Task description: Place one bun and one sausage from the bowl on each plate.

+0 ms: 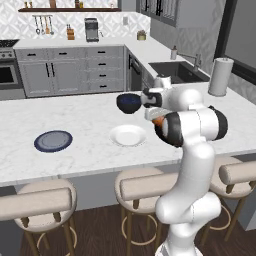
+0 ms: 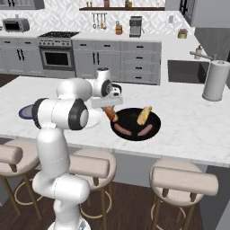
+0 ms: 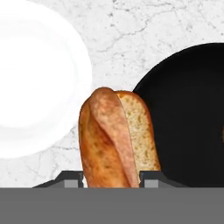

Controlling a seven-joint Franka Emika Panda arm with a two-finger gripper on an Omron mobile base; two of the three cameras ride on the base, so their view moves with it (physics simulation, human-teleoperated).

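Observation:
My gripper (image 3: 113,177) is shut on a split bun (image 3: 114,140), holding it above the marble counter in the gap between the white plate (image 3: 35,87) and the wide black bowl (image 3: 188,122). In the right base view the held bun (image 2: 111,113) hangs at the bowl's (image 2: 155,121) left rim. Inside the bowl lie another bun (image 2: 143,115) and two sausages (image 2: 122,129) (image 2: 145,130). The white plate (image 1: 128,135) sits just left of my arm. Further left lies the dark blue-grey plate (image 1: 53,141). Both plates are bare. In the left base view my arm hides the black bowl.
A smaller, deeper dark blue bowl (image 1: 129,103) stands behind the white plate. A paper towel roll (image 2: 216,81) stands at the counter's right end, near the sink (image 2: 187,71). Padded stools (image 2: 184,179) line the counter's front edge.

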